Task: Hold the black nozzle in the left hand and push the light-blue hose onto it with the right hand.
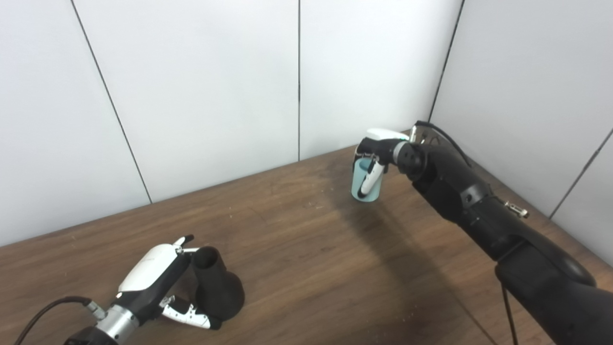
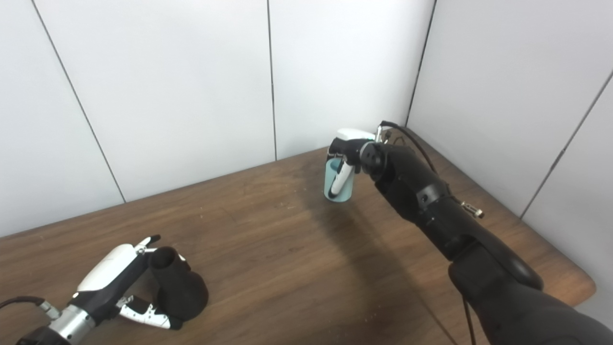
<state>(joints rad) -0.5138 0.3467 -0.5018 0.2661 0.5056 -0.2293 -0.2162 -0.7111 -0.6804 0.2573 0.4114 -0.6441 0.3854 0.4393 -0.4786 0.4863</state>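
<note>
The black nozzle (image 1: pixel 215 287) stands upright on the wooden table (image 1: pixel 306 249) at the near left, wide base down. My left hand (image 1: pixel 158 278) is against its left side. The fingers (image 1: pixel 186 240) reach out straight behind the narrow neck and the thumb (image 1: pixel 191 316) is spread low against the base, with the nozzle gripped between them. The short light-blue hose (image 1: pixel 366 184) stands upright at the far right of the table. My right hand (image 1: pixel 378 153) comes down on it from above, closing on it, with its thumb (image 1: pixel 369 182) across the hose's front.
White wall panels (image 1: pixel 215 96) close off the table at the back and on the right. The table's rounded near-right corner (image 2: pixel 586 287) shows in the right eye view. A cable (image 1: pixel 43 311) trails from the left wrist.
</note>
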